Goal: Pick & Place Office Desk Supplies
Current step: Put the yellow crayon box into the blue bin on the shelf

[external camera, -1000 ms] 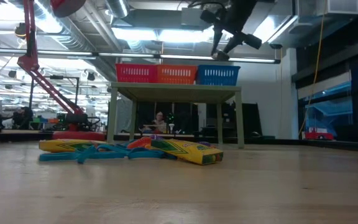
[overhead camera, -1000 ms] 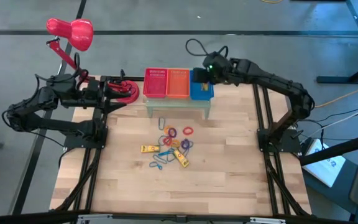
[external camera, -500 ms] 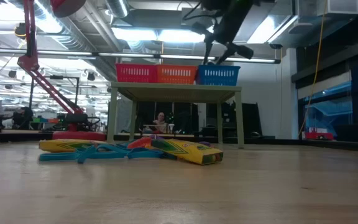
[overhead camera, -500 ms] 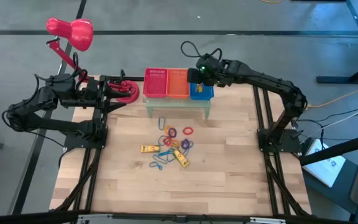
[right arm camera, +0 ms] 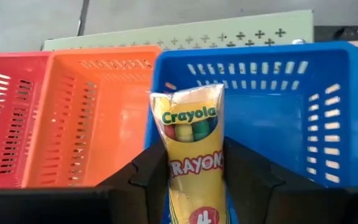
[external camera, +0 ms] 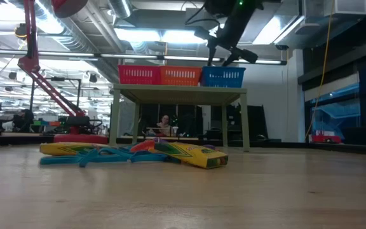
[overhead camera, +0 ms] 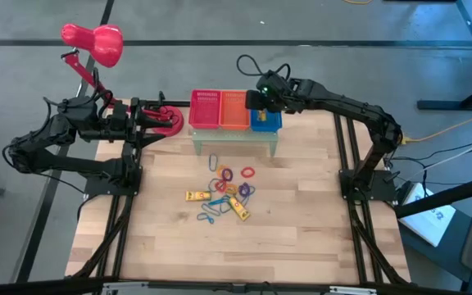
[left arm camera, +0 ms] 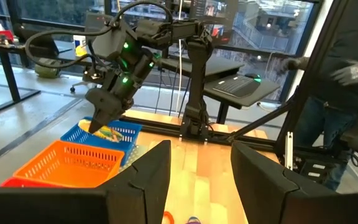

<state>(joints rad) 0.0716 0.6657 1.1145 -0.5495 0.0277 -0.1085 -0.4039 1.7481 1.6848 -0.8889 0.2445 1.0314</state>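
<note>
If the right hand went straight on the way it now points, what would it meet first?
Probably the floor of the blue basket. The right hand, with the yellow crayon packet between its fingers, points down into it; depth is unclear, so the far wall is possible.

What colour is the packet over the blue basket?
Yellow crayon packet with green banner; clearest in the right wrist view.

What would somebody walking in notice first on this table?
Probably the right gripper holding a yellow crayon packet over the blue basket, last in a row with the orange basket and red basket on a small stand at the table's far edge. Next, the bright pile of supplies mid-table and the red lamp at the far left.
</note>
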